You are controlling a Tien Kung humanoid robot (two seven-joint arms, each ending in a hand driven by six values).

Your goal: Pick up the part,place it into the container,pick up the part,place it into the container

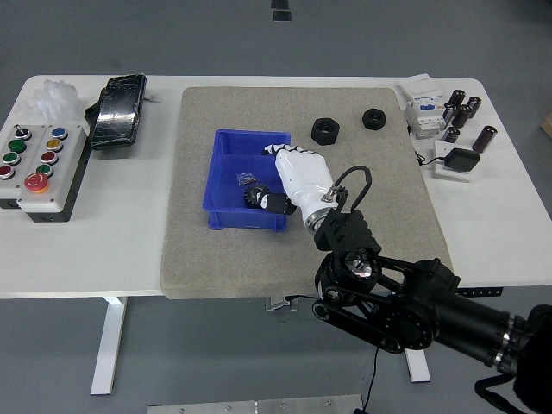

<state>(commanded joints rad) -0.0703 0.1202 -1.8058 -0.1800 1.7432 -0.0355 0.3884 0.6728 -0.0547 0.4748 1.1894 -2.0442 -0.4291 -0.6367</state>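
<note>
A blue container [226,164] stands on the grey mat [194,241]. My right hand [274,200], white with a black arm, reaches over the container's right wall. Its fingers are stretched out, letting go of a black gear [254,198], which sits low inside the container near the front right corner. A small metal part [247,179] lies on the container's floor. Two black nut-like parts lie on the mat right of the container, one [327,129] nearer and one [373,116] farther right. The left arm is out of view.
A button box [39,164], a black pouch [118,109] and a white wad [53,97] sit at the left. Electrical parts [425,110], black cylinders [461,108] and a black square piece [458,160] sit at the right.
</note>
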